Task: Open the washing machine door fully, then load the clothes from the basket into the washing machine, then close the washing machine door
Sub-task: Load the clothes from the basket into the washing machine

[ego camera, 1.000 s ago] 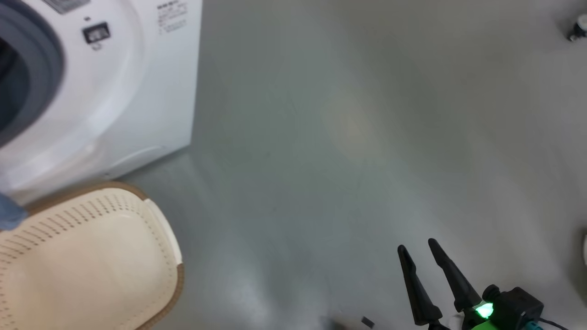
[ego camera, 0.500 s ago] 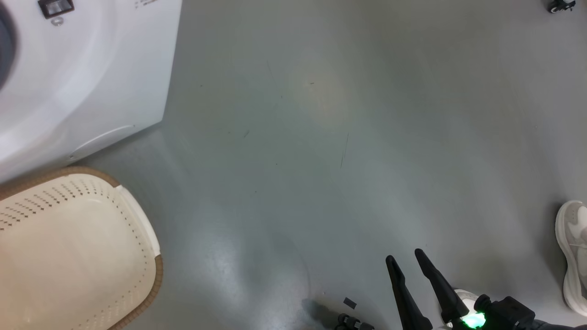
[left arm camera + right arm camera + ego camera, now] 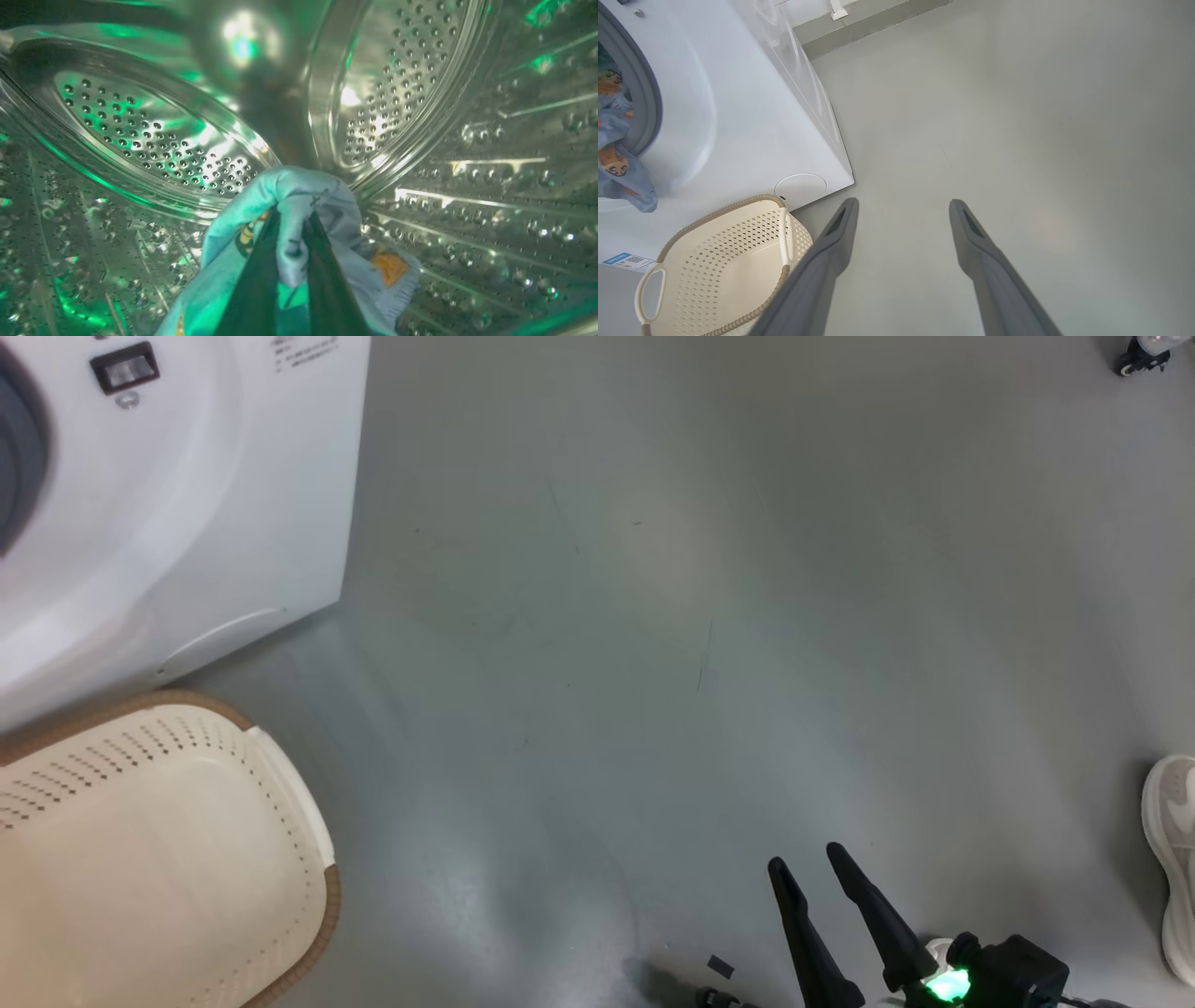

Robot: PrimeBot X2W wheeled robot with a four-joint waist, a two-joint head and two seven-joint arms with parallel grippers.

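The washer point(image 3: 187, 523) stood with its drum point(image 3: 140, 135) exposed. The basket point(image 3: 728, 261) sat just beside its front, with no contents visible. The clothes point(image 3: 299, 196) lay inside the drum, 1 end trailing over the gasket point(image 3: 649, 93). The left gripper point(image 3: 293, 215) was pinched nearly closed on a fold. The right gripper point(image 3: 903, 201) hung fully spread over the floor, holding nothing. The fabric was judged light, soft and limp: take hold of a bunched fold, not an edge.

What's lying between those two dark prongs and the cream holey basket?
Mostly bare grey floor, seen in the head view, separates the open, dark-fingered right gripper from the brown-rimmed cream-white perforated plastic basket.
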